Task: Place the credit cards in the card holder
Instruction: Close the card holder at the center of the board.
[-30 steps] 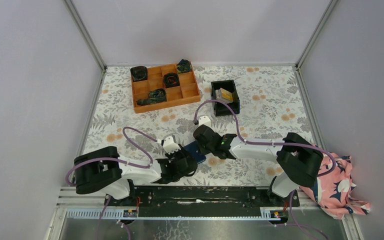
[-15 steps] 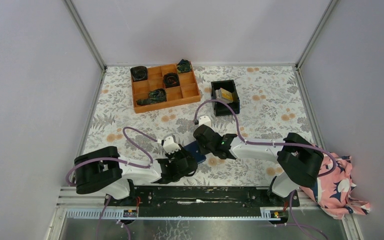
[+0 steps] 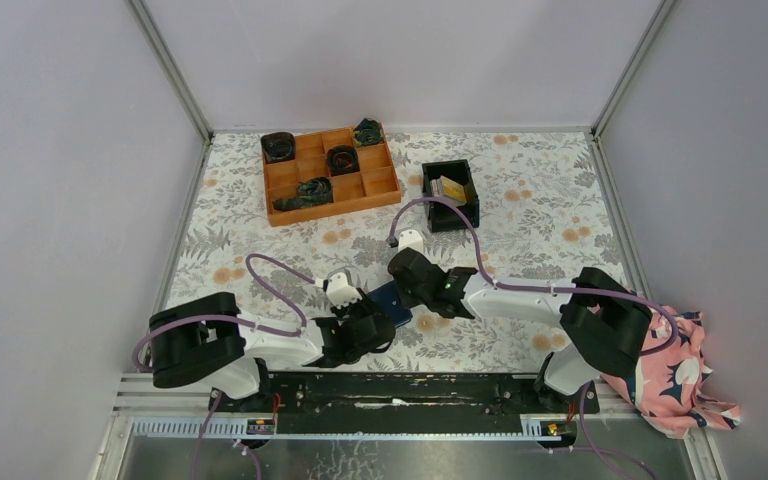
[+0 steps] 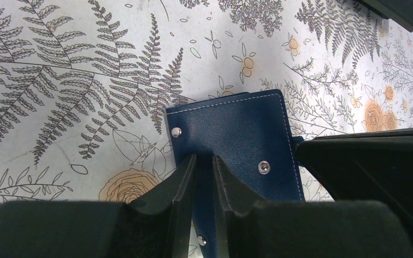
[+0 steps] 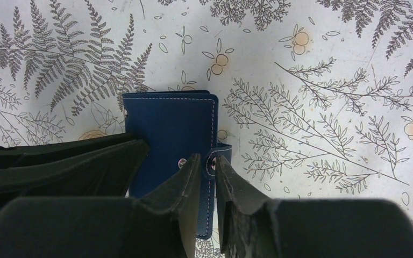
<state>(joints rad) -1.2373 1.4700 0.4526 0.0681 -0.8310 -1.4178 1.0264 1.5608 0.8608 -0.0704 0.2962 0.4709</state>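
Observation:
The dark navy card holder (image 3: pixel 390 300) lies closed on the floral table between both grippers. My left gripper (image 3: pixel 372 320) is shut on its near edge; in the left wrist view the narrow jaws (image 4: pixel 204 164) pinch the navy cover (image 4: pixel 236 129). My right gripper (image 3: pixel 410 287) is shut on the wallet's snap-tab side; in the right wrist view (image 5: pixel 208 161) the tab (image 5: pixel 213 159) sits between the fingertips, beside the cover (image 5: pixel 166 123). A yellow-orange credit card (image 3: pixel 451 188) with grey ones lies in the black bin (image 3: pixel 428 190), far behind the grippers.
An orange compartment tray (image 3: pixel 332 210) with dark rolled items stands at the back left. A pink patterned cloth (image 3: pixel 675 370) hangs at the right near edge. Metal frame posts and grey walls border the table.
The right arm's elbow has shifted slightly to the right. Both grippers stay at the card holder, which has not visibly moved.

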